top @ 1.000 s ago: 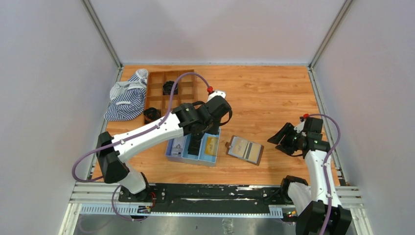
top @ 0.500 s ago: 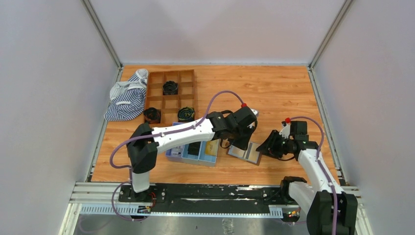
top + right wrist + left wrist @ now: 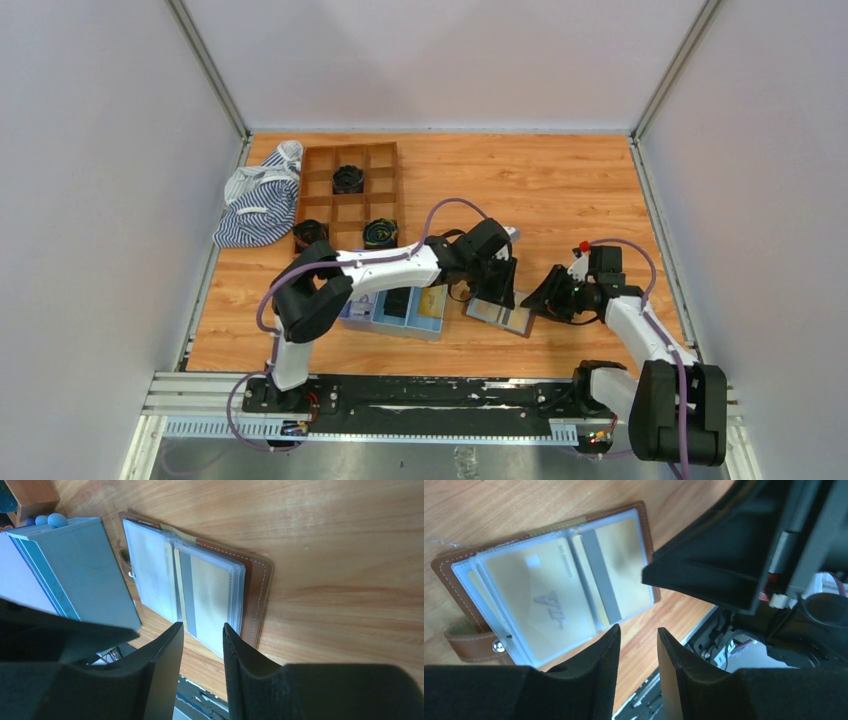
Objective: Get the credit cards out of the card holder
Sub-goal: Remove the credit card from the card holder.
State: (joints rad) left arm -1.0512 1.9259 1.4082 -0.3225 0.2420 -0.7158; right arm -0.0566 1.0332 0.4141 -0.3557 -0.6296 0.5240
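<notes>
The card holder (image 3: 503, 314) lies open on the wooden table, brown leather with clear sleeves. In the left wrist view (image 3: 554, 600) its sleeves hold gold cards (image 3: 536, 597), one showing a grey stripe (image 3: 601, 577). It also shows in the right wrist view (image 3: 200, 590). My left gripper (image 3: 497, 287) hovers over the holder's middle, jaws a little apart and empty (image 3: 638, 630). My right gripper (image 3: 546, 300) is just right of the holder, jaws a little apart and empty (image 3: 202, 626), tips over its near edge.
A blue three-compartment tray (image 3: 400, 328) stands left of the holder, with a yellow card (image 3: 432, 300) in it; its wall shows in the right wrist view (image 3: 75, 570). A wooden grid box (image 3: 345, 150) and a striped cloth (image 3: 258, 200) are at the back left.
My left arm has swung right, from over the blue tray to over the card holder. My right gripper has moved left up to the holder's right edge.
</notes>
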